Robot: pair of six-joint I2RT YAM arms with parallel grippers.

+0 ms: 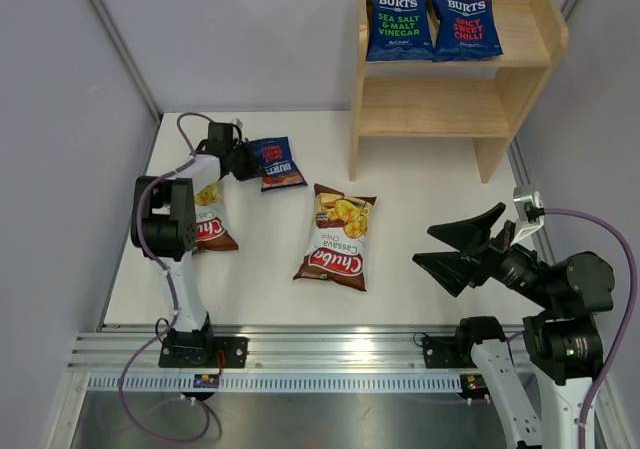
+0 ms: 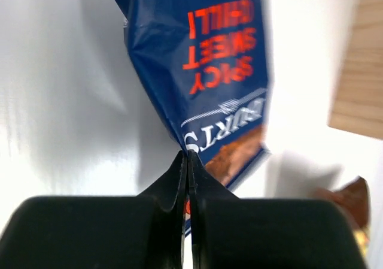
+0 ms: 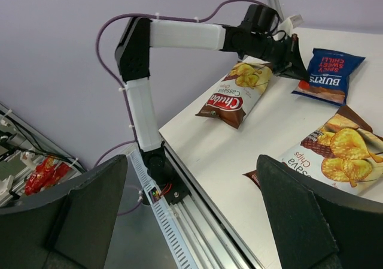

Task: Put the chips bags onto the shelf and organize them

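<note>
Two dark blue glossy BURTS bags (image 1: 399,24) (image 1: 465,21) stand on the light wooden shelf's (image 1: 430,109) top tier, the left hand (image 1: 243,159) is clamped on a third BURTS bag (image 1: 278,162) on the white bench (image 1: 420,199), two brown-white Chuba bags (image 1: 337,237) (image 1: 212,224) await shelving, and the right hand (image 1: 423,246) gapes empty.

White links (image 3: 185,35), black joints (image 1: 168,219), purple cables (image 1: 580,212), black right gripper (image 1: 423,246)

BURTS bag (image 1: 277,162) is clamped in the left end effector (image 1: 248,164) at its front, one Chuba bag (image 1: 212,224) behind it under the arm, second Chuba bag (image 1: 337,236) between it and the right end effector (image 1: 450,244), shelf (image 1: 430,104) ahead-right with sea-salt bag (image 1: 399,25) left of chilli bag (image 1: 465,22) on top tier.
</note>
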